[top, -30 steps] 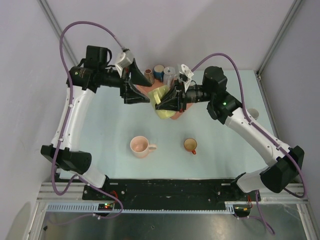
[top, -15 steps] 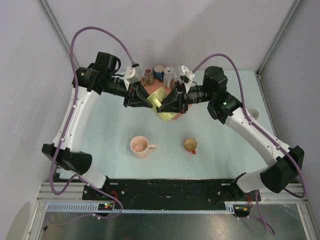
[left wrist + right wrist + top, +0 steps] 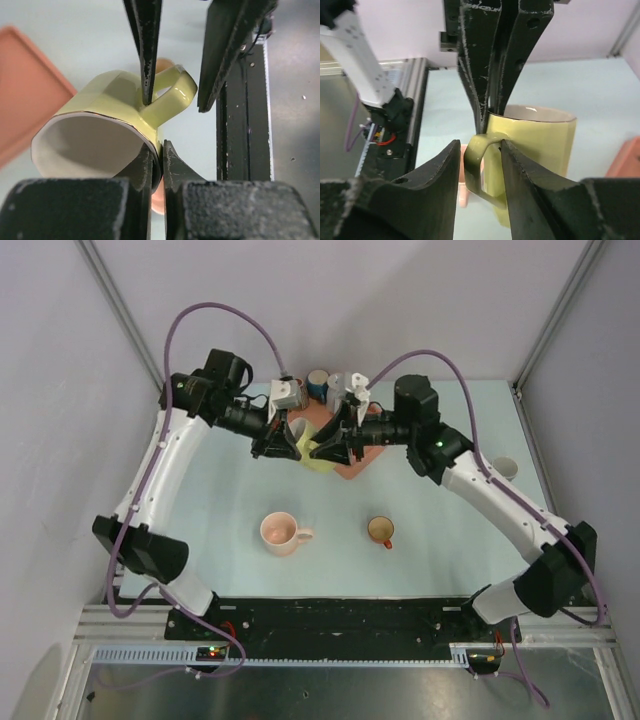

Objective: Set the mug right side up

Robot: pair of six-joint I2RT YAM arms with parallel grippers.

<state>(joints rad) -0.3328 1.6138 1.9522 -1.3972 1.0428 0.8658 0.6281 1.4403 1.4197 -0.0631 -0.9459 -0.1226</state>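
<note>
- The mug (image 3: 318, 454), pale yellow, sits in the upper middle of the top view, between the two grippers where the arms meet.
- It lies over the left edge of the orange tray (image 3: 352, 468); it is held up, touching neither the tray nor the table (image 3: 330, 570).
- In the left wrist view the mug's white inside faces the camera, with the handle (image 3: 172, 96) up and to the right.
- The left gripper (image 3: 159, 150) is closed narrow, pinching the mug's rim wall, one finger inside and one outside, at the bottom centre of its own view.
- The right gripper (image 3: 480, 145) is narrow around the handle, one finger on each side; it is opening.
- In the right wrist view the left gripper's fingers (image 3: 482, 65) come down from the top centre onto the rim just behind the handle.
- A pink mug (image 3: 283, 533) stands mouth up, lower centre-left of the top view.
- A small cup (image 3: 380, 530) stands to its right, well apart.
</note>
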